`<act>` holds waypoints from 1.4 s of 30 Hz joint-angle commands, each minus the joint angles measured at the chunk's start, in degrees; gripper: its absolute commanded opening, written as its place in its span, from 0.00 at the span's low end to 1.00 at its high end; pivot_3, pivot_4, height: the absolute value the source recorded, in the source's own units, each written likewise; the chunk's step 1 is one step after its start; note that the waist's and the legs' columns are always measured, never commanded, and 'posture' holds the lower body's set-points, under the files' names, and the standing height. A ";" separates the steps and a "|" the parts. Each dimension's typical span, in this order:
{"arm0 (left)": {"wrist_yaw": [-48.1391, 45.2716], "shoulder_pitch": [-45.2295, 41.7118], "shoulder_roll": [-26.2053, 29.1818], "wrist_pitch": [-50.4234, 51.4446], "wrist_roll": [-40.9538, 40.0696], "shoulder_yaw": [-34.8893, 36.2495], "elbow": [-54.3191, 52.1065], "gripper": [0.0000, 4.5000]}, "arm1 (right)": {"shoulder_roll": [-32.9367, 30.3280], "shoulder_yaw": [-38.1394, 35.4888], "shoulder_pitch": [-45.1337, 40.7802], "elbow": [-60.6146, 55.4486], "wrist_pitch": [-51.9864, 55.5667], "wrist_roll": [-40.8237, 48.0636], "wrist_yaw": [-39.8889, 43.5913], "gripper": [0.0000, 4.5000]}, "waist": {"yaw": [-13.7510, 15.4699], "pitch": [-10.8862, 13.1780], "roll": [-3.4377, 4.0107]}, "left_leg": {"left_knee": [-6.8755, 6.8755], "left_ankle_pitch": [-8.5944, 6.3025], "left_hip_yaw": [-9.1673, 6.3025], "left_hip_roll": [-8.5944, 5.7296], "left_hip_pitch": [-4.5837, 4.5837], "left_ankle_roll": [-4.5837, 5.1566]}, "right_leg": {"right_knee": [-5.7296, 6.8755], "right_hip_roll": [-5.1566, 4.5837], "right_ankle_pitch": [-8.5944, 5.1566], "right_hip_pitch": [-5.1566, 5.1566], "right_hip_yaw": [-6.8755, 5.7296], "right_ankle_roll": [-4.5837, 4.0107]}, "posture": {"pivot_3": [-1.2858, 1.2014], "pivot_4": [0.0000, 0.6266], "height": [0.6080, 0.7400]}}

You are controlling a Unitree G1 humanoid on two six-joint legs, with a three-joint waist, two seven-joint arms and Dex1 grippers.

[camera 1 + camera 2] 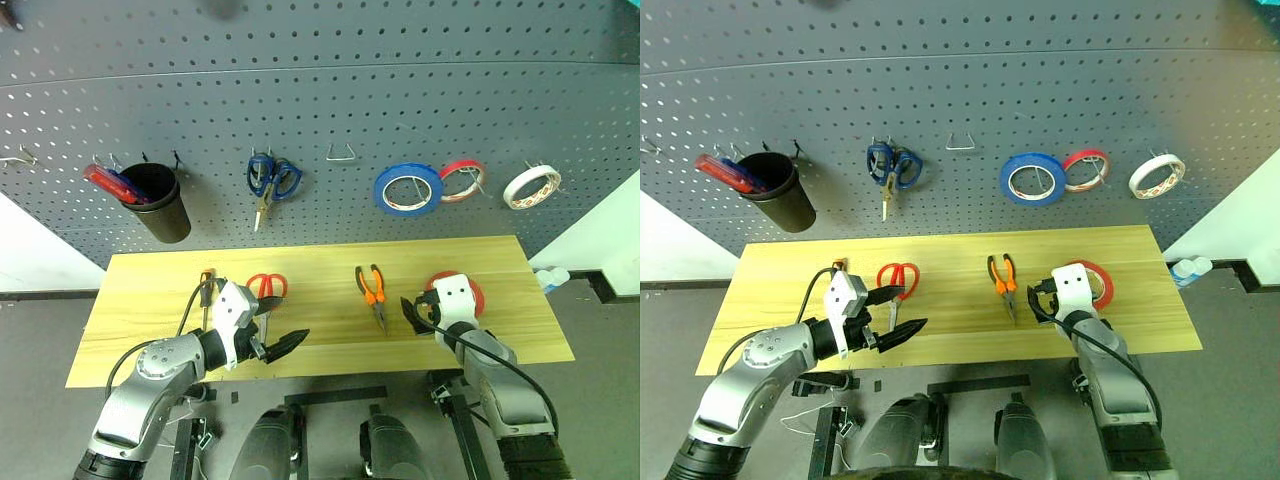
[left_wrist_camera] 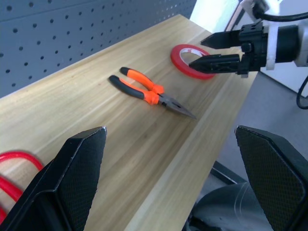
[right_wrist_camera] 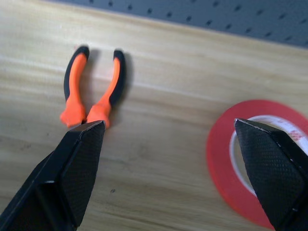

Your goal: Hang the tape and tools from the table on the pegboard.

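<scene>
Lower left of the head view: the left gripper [image 1: 285,345] hangs over the table's [image 1: 150,340] near edge, jaws released and spread wide, grasping nothing. Lower right: the right gripper [image 1: 412,312] hovers just above the tabletop, jaws likewise released and empty. In the right wrist view its fingers [image 3: 72,168] straddle bare wood between the pliers and the tape.

Centre of the frame, on the table from left to right: the screwdriver [image 1: 207,290], partly hidden by the left arm; the red scissors [image 1: 266,288], just behind the left gripper; the pliers [image 1: 372,292], tips toward the near edge; the red tape [image 1: 474,292], lying flat, partly covered by the right wrist.

Upper half: the pegboard [image 1: 330,90]. Hanging on it, left to right: a black cup [image 1: 160,205] holding red-handled items, blue scissors [image 1: 270,180], an empty hook [image 1: 343,152], a blue roll [image 1: 408,190], a thin red roll [image 1: 461,181], a white roll [image 1: 531,187].
</scene>
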 commanded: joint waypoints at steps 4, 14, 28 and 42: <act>0.78 0.86 0.53 1.22 -1.37 0.32 -4.59 0.99 | -0.32 -0.54 -4.00 4.31 3.17 -2.51 -2.45 1.00 | 0.01 0.22 0.02 | 0.01 0.01 0.00 0.00 -0.01 -0.01 | 0.00 0.00 0.00 0.00 0.00 0.00 | 0.54 0.38 1.00; 2.07 1.51 0.76 3.24 -2.61 0.78 -7.41 0.99 | -0.89 -3.09 -9.79 9.42 7.13 -1.96 -3.11 1.00 | 0.00 0.71 0.01 | -0.01 0.01 0.00 0.00 -0.02 -0.02 | -0.01 0.00 0.00 -0.01 0.00 0.00 | 0.54 0.39 1.00; 3.78 2.82 1.66 5.72 -4.80 1.84 -11.17 0.99 | -2.00 -3.31 -15.26 14.66 12.31 -1.23 0.02 1.00 | 0.13 1.43 -0.04 | -0.04 0.01 0.00 0.00 -0.07 -0.02 | -0.04 0.00 0.00 -0.04 -0.02 0.01 | 0.55 0.40 1.00; 5.47 4.47 2.48 8.50 -7.24 2.38 -15.41 0.99 | -2.09 -3.38 -16.70 15.44 15.70 -0.47 1.69 1.00 | 0.12 2.49 -0.14 | -0.06 0.01 0.00 0.00 -0.17 -0.03 | -0.08 -0.01 0.00 -0.13 -0.02 0.01 | 0.55 0.44 1.00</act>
